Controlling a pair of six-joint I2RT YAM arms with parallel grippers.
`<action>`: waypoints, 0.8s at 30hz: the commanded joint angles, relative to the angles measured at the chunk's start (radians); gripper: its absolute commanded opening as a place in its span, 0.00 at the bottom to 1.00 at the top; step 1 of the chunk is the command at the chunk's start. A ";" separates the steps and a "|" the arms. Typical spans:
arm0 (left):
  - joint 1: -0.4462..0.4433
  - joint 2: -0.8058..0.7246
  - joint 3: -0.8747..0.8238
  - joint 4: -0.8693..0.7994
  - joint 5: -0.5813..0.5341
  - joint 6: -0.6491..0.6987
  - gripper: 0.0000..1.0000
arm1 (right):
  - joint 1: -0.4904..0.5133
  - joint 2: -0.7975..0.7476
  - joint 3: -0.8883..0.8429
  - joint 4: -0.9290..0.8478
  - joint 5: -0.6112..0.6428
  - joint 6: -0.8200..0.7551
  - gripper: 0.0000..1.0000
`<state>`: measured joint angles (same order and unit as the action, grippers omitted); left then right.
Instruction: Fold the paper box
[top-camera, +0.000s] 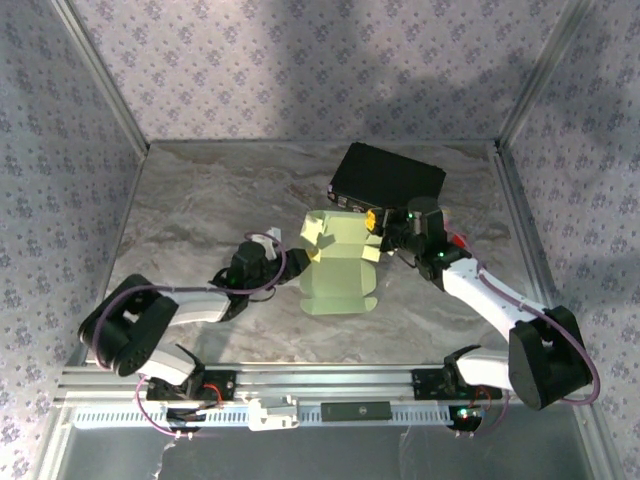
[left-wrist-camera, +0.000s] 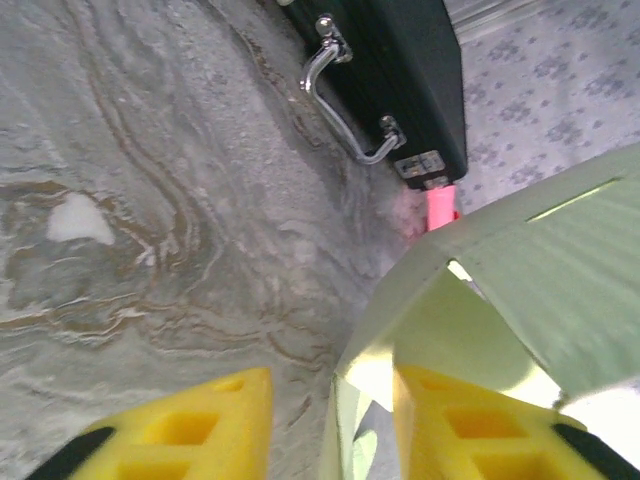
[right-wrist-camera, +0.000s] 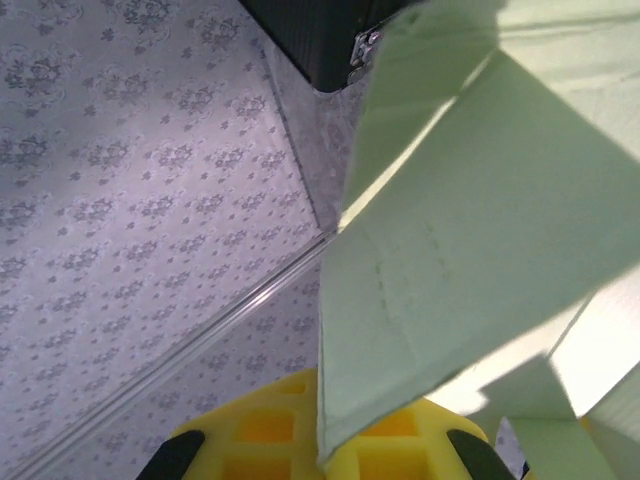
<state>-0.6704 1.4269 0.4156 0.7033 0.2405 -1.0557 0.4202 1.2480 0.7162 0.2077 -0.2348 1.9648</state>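
The paper box (top-camera: 338, 265) is pale green card, partly raised at the middle of the table with its flaps loose. My left gripper (top-camera: 292, 252) reaches it from the left. In the left wrist view that gripper (left-wrist-camera: 330, 388) stands open, a thin card edge (left-wrist-camera: 347, 425) between the yellow fingers (left-wrist-camera: 205, 420) and touching neither. The right-hand finger sits under a raised flap (left-wrist-camera: 560, 290). My right gripper (top-camera: 381, 233) is at the box's far right corner. It is shut (right-wrist-camera: 318, 388) on a card panel (right-wrist-camera: 450, 260) that rises from between its fingers.
A larger black box (top-camera: 390, 177) lies just behind the paper box, its metal handle (left-wrist-camera: 340, 110) facing the green card. A small pink-red object (left-wrist-camera: 440, 205) sits at its corner. Patterned walls enclose the table; a rail (top-camera: 300, 382) runs along the near edge.
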 joint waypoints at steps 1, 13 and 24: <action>-0.015 -0.120 -0.017 -0.196 -0.065 0.052 0.46 | 0.038 0.005 0.014 -0.051 0.071 -0.120 0.00; 0.012 -0.606 -0.068 -0.797 -0.104 0.065 0.54 | 0.139 0.165 0.036 0.092 0.132 -0.281 0.00; 0.286 -0.628 -0.065 -0.852 0.061 0.325 0.44 | 0.146 0.191 -0.029 0.237 0.060 -0.472 0.00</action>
<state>-0.4156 0.7597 0.3473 -0.1368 0.2230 -0.8524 0.5793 1.4269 0.7200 0.3824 -0.1368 1.5646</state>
